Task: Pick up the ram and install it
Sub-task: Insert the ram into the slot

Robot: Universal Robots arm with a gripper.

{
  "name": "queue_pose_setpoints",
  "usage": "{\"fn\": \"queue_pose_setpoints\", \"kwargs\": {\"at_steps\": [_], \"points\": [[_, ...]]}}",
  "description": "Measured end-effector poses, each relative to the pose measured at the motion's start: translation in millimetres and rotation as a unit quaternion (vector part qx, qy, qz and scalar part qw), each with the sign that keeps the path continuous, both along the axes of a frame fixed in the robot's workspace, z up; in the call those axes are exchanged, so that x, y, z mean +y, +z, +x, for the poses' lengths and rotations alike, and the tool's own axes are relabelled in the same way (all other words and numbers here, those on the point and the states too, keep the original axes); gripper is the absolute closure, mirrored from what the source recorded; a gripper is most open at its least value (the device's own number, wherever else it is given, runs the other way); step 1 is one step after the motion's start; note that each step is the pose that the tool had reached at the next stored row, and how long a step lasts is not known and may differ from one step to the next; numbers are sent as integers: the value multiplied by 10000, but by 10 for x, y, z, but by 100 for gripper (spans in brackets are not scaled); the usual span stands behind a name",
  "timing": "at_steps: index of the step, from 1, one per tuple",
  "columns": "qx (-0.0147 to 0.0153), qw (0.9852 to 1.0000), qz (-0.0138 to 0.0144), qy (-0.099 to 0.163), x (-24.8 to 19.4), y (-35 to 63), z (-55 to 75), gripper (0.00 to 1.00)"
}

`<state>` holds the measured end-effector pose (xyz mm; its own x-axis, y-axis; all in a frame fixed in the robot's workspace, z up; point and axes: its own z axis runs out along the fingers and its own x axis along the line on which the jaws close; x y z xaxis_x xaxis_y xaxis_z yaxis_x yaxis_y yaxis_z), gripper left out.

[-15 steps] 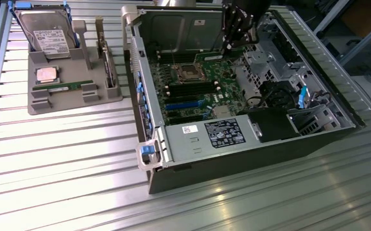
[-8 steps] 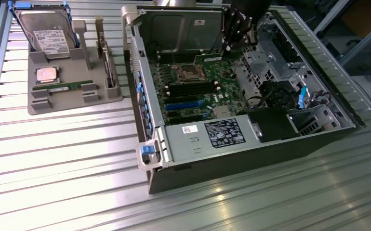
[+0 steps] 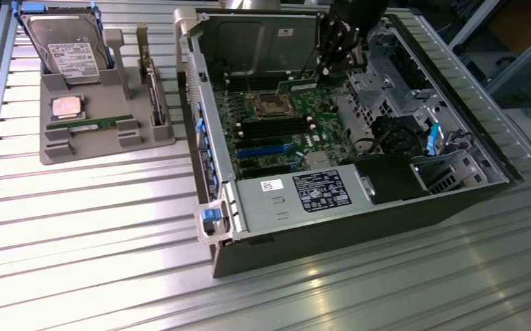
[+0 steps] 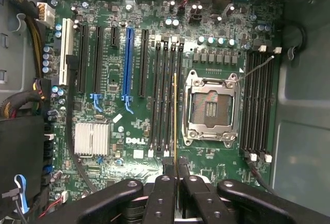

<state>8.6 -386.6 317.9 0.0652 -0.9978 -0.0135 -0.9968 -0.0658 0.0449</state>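
Gripper [image 4: 176, 183] is closed down tight on the ram [image 4: 176, 121]: jaws pinch it nearer its middle, one on each flat face. In the wrist view the stick is seen edge-on, a thin gold-green line running out from between the jaws over the motherboard [image 4: 134, 116]. It hangs above the bank of black memory slots [image 4: 167, 95] just beside the empty processor socket [image 4: 211, 105], roughly parallel to them. I can't tell whether it is lined up with one particular slot or already touching.

In the exterior view the arm [image 3: 344, 34] reaches down into the open computer case [image 3: 224, 207] on the bench [image 3: 81, 227]. The grey parts holder [image 3: 91, 145], toward that view's left, has a hard drive [image 3: 67, 48], a processor chip [image 3: 67, 107], a second green stick [image 3: 89, 124] and an upright card [image 3: 155, 89].

Handling, my read:
- Light, so grip force isn't the issue.
- Stiff lengthwise but thin; it likely won't tolerate twisting or being pressed in crooked.
- Chips and gold contact edge are fragile. Holding the flat faces away from the contacts, as here, looks right.
- Held nearer the middle, either end has leverage and may tilt if it snags on a slot wall.
- Faces look smooth; could slip in the jaws under seating pressure.
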Motion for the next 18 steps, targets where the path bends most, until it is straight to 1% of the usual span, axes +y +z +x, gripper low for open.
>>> {"fn": "queue_pose_setpoints", "kwargs": {"at_steps": [7, 8, 18], "points": [[0, 10000, 0, 0, 0, -52, 0, 88], [0, 10000, 0, 0, 0, -80, 0, 88], [0, 10000, 0, 0, 0, -156, 0, 88]]}}
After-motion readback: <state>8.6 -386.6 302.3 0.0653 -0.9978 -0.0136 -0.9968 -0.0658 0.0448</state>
